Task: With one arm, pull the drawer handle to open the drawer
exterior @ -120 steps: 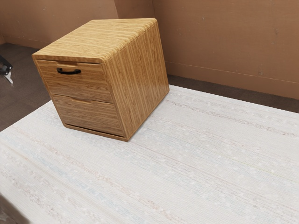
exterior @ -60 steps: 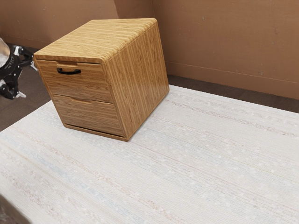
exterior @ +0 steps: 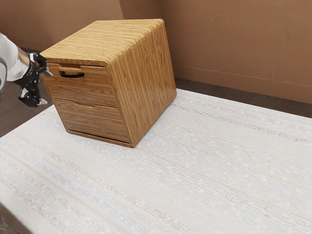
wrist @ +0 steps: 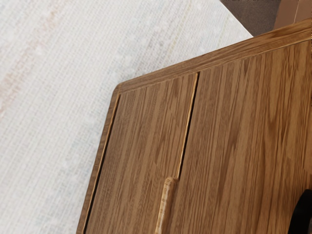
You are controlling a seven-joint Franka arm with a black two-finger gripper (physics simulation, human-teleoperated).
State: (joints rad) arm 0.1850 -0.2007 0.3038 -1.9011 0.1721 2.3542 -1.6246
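Exterior view: pincer [exterior: 39, 82] just beside cabinet's [exterior: 141, 73] front edge, apart from handle [exterior: 71, 74].

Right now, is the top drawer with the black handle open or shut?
Shut. The top drawer sits flush with the lower drawer and the cabinet edge, nothing pulled out.

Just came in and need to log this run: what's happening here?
A Franka arm's claw hangs by the front of a wooden two-drawer cabinet that stands on a woven-topped table, at the exterior view's left. It has not yet reached the black handle on the top drawer. Both drawers look shut.
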